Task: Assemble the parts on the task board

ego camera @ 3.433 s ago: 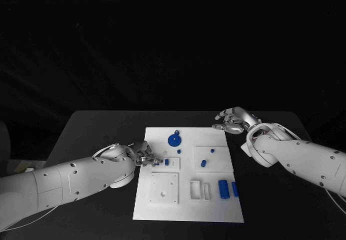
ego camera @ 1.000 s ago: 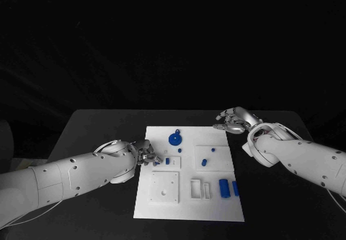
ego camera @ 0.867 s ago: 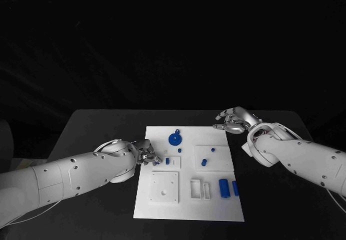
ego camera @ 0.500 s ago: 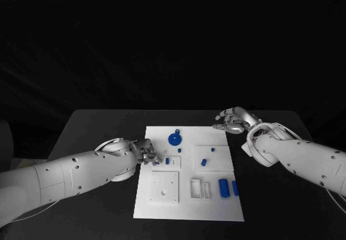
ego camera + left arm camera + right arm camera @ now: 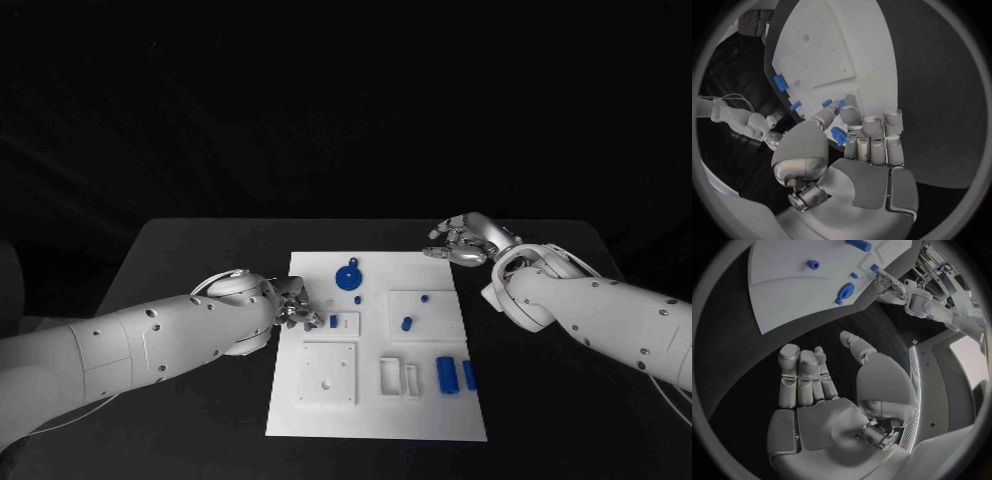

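Black table (image 5: 188,260), white board (image 5: 378,400) mid-table. Head view: I see my left hand (image 5: 296,306) at the board's left edge, fingers bunched around a small blue part (image 5: 312,322). My right hand (image 5: 464,240) hangs off the board's far right corner, fingers curled, nothing in it. Blue disc (image 5: 349,277) near the far end, two blue bars (image 5: 456,375) on the near right.

Left wrist view: thumb and fingers (image 5: 851,116) pinch the part (image 5: 839,135) over the board edge (image 5: 873,65).

Right wrist view: right hand (image 5: 817,385) empty, fingers (image 5: 804,371) half-curled over table, board (image 5: 792,285) apart.
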